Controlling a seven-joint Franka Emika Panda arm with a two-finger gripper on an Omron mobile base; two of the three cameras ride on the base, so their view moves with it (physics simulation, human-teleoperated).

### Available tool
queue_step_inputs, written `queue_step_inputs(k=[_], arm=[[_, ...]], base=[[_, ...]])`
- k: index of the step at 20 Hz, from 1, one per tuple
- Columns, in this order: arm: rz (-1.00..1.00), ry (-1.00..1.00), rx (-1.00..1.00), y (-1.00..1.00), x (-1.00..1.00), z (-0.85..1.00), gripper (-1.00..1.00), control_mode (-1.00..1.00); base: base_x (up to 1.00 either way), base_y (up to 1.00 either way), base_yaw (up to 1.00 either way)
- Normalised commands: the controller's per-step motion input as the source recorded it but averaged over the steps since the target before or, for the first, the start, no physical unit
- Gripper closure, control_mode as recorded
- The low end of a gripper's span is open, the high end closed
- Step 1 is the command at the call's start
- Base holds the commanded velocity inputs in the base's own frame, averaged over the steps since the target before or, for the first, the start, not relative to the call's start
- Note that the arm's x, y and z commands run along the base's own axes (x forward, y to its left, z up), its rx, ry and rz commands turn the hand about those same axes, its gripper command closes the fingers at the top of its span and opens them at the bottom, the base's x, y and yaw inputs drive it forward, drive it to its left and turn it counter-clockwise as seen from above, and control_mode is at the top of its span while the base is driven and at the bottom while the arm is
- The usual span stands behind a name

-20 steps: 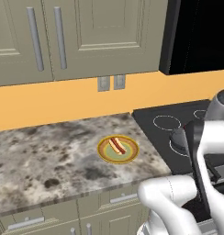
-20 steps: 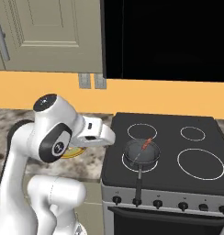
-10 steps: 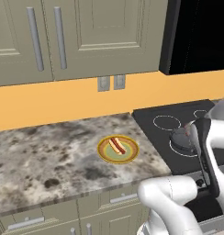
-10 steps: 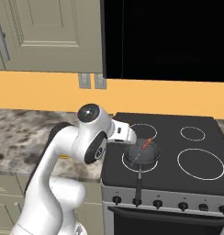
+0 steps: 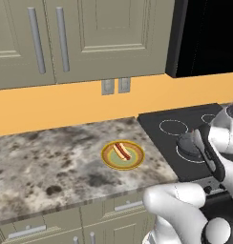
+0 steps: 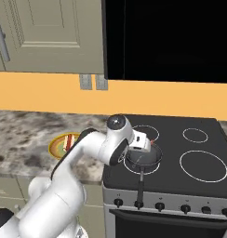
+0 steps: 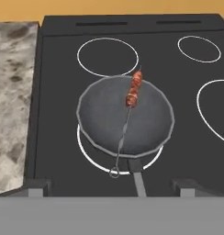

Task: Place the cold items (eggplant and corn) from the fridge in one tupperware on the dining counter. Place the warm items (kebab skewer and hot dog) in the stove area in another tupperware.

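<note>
Gripper (image 7: 112, 187): jaws spread wide, nothing between them; poised above the near edge of the stove, over the pan's handle.
Finger tips (image 7: 36, 188): dark, standing well apart at either side of the hand view's lower part.
Kebab skewer (image 7: 133, 90): lying in the pan, meat end toward the far rim, thin metal shaft running over the near rim and ending in a small ring just beside the handle.
Pan (image 7: 100, 119): dark grey, round, on the front left burner ring of the stove; handle pointing toward the stove's front edge.
Hot dog (image 5: 121, 150): on the plate, on the counter left of the stove.
Plate (image 5: 109, 158): yellow-rimmed, greenish centre, on the counter near the stove's left edge.
Stove (image 6: 199, 179): black glass top with white burner rings; knobs along the front.
Counter (image 5: 37, 167): speckled grey stone, under beige cabinets and an orange wall.
</note>
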Motion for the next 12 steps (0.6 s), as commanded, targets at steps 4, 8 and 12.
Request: queue_step_inputs(k=[4,8,12], arm=[[0.00,0.20,0.05,-0.32,0.54,-0.30,-1.00,-1.00],[0.00,0.06,0.04,-0.20,0.59,-0.40,-1.00,-1.00],[0.00,0.00,0.02,-0.16,0.53,-0.57,-1.00,-1.00]], base=[[0.00,0.00,0.00],[0.00,0.00,0.00],[0.00,0.00,0.00]])
